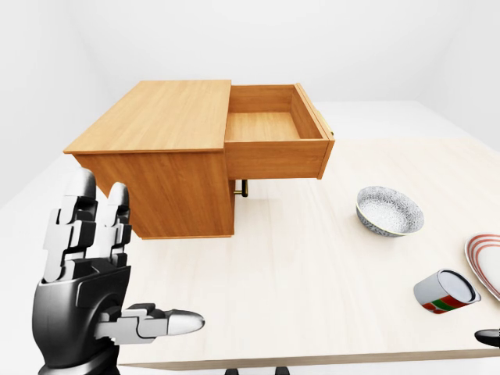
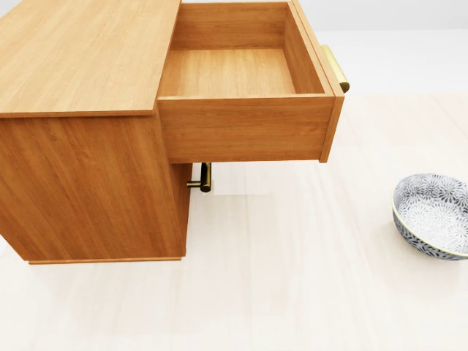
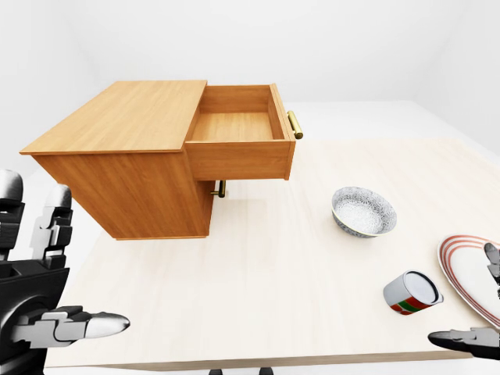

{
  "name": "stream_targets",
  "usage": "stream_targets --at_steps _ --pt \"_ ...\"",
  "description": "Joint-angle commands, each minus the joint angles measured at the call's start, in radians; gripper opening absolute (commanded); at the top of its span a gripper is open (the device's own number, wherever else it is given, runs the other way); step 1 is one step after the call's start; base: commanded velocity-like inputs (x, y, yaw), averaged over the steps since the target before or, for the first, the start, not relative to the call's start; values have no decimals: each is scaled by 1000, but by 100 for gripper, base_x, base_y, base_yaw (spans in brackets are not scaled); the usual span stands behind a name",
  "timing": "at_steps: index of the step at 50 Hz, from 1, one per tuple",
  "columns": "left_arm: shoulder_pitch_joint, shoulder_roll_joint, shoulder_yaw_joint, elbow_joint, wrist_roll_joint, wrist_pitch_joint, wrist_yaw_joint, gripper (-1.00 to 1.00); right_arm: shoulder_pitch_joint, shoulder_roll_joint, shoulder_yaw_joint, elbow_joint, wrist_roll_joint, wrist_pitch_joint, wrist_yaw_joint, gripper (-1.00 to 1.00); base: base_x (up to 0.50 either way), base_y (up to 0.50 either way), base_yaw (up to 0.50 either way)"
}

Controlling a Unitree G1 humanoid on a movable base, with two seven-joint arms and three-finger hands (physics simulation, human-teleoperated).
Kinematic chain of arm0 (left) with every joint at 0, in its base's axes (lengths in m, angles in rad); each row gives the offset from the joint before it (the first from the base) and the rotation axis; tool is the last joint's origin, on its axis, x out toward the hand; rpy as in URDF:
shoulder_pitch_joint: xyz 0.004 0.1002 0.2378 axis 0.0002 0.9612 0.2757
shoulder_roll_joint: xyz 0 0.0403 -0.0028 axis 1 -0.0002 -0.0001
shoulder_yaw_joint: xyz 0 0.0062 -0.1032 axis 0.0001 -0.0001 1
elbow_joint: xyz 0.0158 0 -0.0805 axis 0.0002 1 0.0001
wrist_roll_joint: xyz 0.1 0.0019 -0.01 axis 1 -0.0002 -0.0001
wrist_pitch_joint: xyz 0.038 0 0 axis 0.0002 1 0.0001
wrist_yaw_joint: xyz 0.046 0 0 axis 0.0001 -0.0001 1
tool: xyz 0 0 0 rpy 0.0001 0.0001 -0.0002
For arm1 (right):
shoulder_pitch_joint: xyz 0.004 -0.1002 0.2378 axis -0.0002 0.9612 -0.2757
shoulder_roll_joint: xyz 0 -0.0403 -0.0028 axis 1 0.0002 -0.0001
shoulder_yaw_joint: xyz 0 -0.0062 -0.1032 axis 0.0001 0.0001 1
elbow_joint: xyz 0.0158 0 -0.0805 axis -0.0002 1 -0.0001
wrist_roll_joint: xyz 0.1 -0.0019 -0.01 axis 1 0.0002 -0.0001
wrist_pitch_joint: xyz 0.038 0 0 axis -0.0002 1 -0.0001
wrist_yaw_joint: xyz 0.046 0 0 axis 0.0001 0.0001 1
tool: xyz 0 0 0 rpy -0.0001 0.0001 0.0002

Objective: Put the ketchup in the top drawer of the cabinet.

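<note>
The wooden cabinet [image 1: 156, 148] stands on the pale table at upper left. Its top drawer [image 2: 234, 73] is pulled out and empty, with a brass handle [image 3: 294, 125] on its face. A small red, white and green container [image 3: 412, 293] stands upright at the table's lower right; I cannot tell whether it is the ketchup. My left hand [image 1: 117, 258] is open at lower left, fingers upright, thumb out, holding nothing. My right hand [image 3: 484, 301] shows only partly at the lower right edge, fingers spread, just right of the container and apart from it.
A patterned grey bowl [image 1: 389, 211] sits right of the cabinet. A red-rimmed plate [image 1: 488, 262] lies at the right edge, under my right hand. A lower drawer's brass handle [image 2: 206, 178] shows beneath the open drawer. The table's near edge runs along the bottom.
</note>
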Motion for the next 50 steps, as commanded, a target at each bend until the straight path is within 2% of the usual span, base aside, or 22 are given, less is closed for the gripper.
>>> stream_targets --at_steps 1,8,15,24,34,50 --pt "-2 -2 -4 1 6 0 -2 100 -4 -30 46 93 -4 0 0 100 0 0 0" --pt "8 -1 -9 0 7 0 -2 100 -13 -50 62 135 -3 0 0 100 0 0 0" --pt "6 -2 -12 3 11 0 -2 100 -33 -102 68 225 13 0 0 100 0 0 0" --pt "5 2 -12 2 8 0 1 100 -53 -128 102 199 1 0 0 100 0 0 0" --pt "10 3 -18 5 11 0 3 100 -88 -138 163 220 -35 0 0 100 0 0 0" --pt "11 1 -17 2 10 0 1 100 -97 -151 199 270 -16 0 0 100 0 0 0"
